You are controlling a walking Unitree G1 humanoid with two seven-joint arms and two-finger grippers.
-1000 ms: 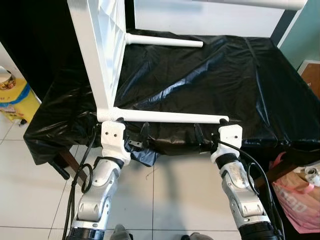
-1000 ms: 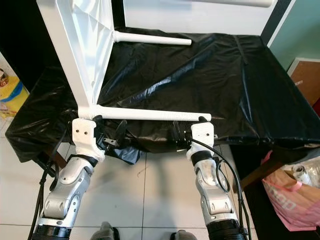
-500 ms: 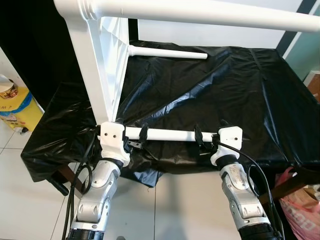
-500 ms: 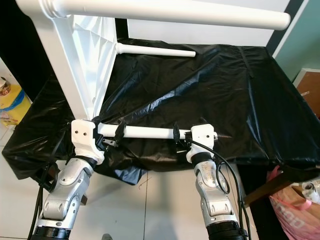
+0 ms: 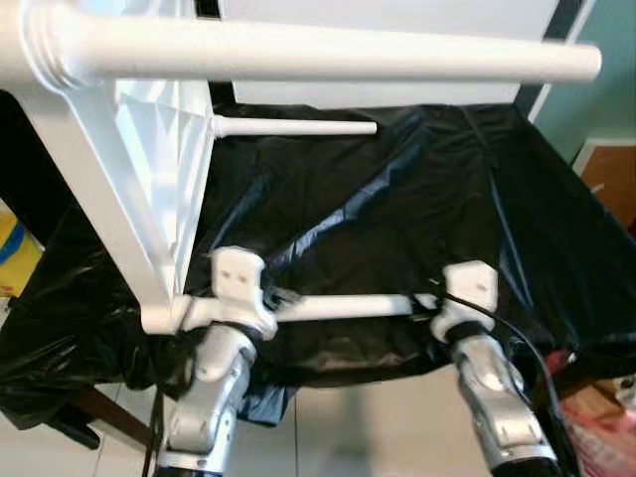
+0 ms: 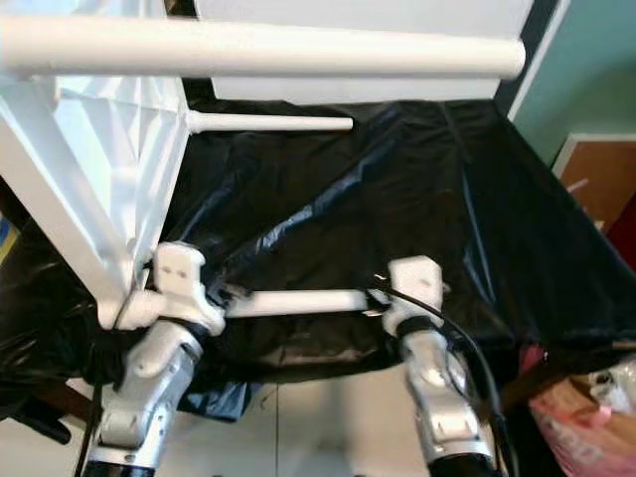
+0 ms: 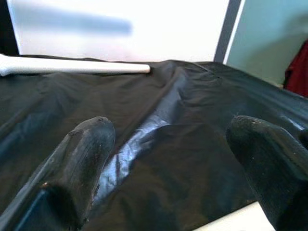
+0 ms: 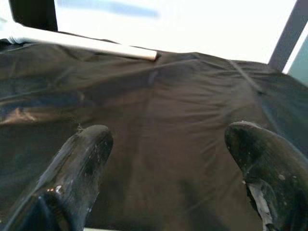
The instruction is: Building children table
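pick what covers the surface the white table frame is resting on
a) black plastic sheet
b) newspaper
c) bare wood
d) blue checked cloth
a, a glossy, wrinkled black plastic sheet is draped over the whole surface under the white table frame, hanging over its near edge.

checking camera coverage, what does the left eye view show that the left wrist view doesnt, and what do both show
Left eye view alone: the white table frame tipped on its side, its upper leg running across the top, and both arms at the near leg, the left hand and the right hand at either end of it.

Left wrist view alone: a close look along the left hand's two black fingers, spread apart.

Both: the black plastic sheet and the far leg lying along its back edge.
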